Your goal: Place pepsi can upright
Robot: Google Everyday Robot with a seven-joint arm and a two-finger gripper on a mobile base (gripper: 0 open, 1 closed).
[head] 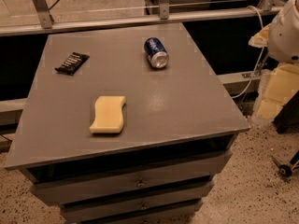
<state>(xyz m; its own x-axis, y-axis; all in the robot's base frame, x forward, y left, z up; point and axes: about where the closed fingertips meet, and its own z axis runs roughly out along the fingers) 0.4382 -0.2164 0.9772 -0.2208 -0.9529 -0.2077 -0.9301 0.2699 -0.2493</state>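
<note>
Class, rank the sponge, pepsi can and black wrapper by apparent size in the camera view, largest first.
1. sponge, though it lies nearest the camera.
2-3. pepsi can and black wrapper look alike, so they stay unranked.
The gripper is in view.

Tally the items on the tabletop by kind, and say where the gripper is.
Can: 1, lying on its side
Wrapper: 1
Sponge: 1
Total: 3
Gripper: beyond the right edge of the table, apart from the can.
</note>
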